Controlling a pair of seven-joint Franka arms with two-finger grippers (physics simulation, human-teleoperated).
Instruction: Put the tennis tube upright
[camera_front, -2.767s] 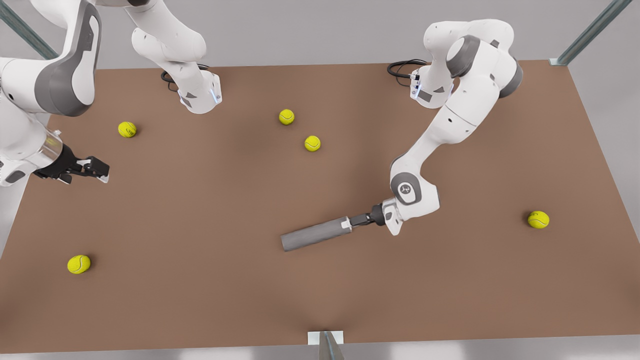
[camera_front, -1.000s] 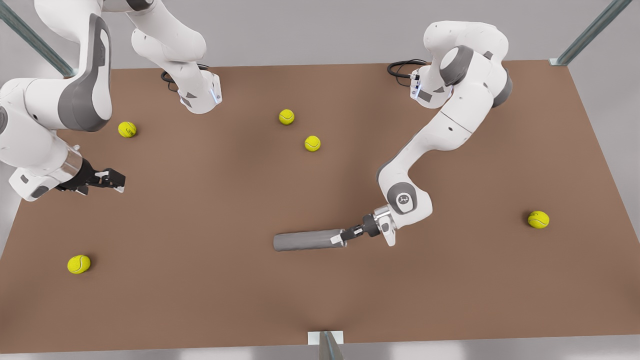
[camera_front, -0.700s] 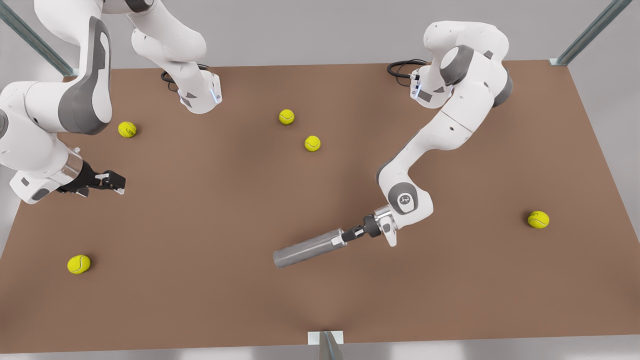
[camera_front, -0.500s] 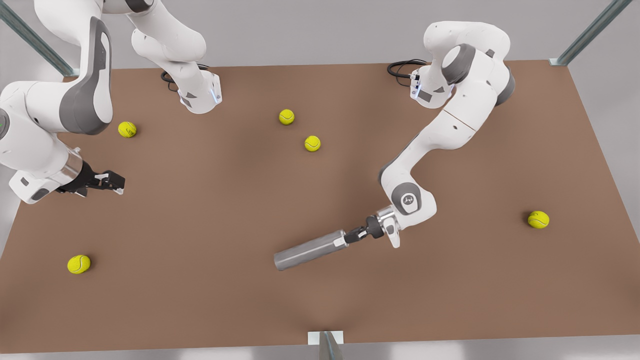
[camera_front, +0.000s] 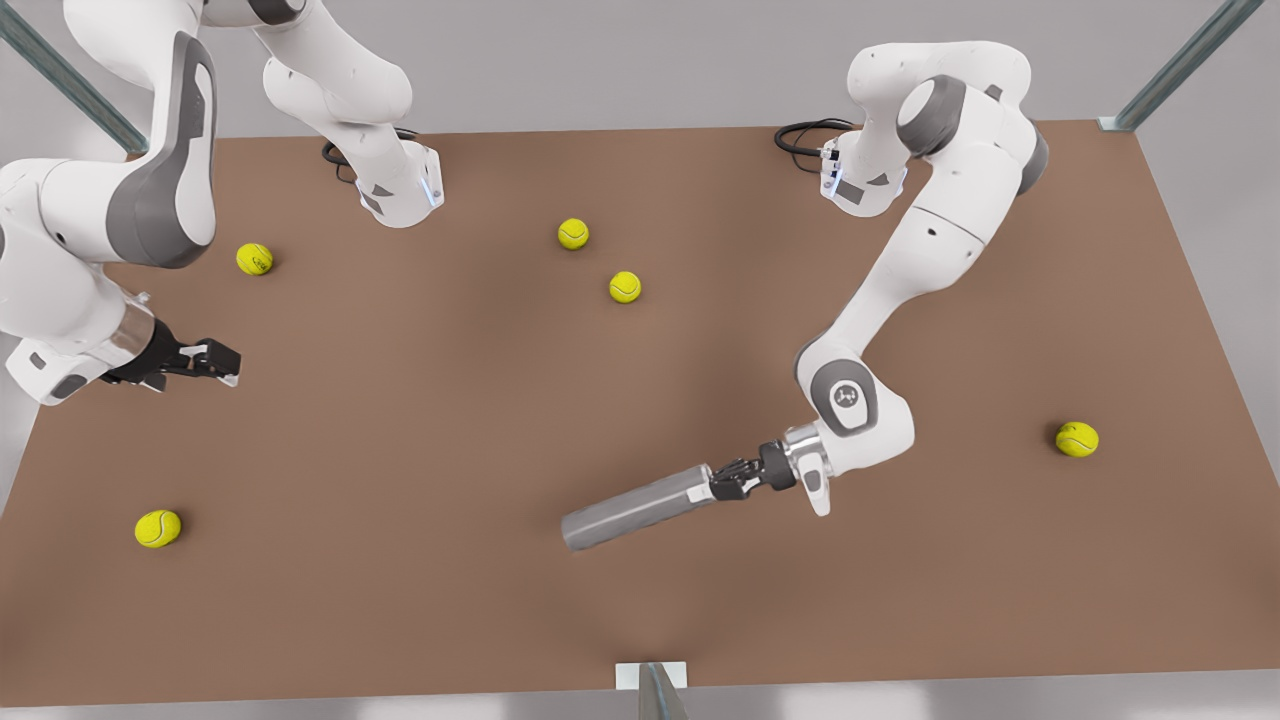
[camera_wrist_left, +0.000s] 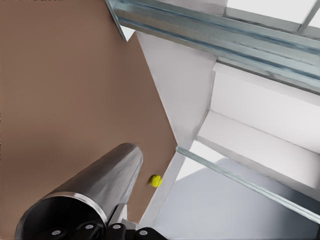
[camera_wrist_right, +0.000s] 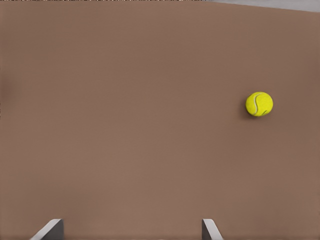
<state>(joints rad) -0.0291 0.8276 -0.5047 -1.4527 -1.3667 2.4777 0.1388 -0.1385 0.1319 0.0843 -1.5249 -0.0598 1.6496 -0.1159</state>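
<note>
- Left hand (camera_front: 728, 483) clamped on the rimmed end of the tennis tube (camera_front: 638, 507); tube's long axis near-horizontal, mid-surface towards the near edge.
- Right hand (camera_front: 205, 360), fingers apart, waits near the surface's side edge, well apart.

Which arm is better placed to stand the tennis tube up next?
The left. The left gripper already clamps the tennis tube at its rimmed end, while the right gripper waits open, far across the table.
</note>
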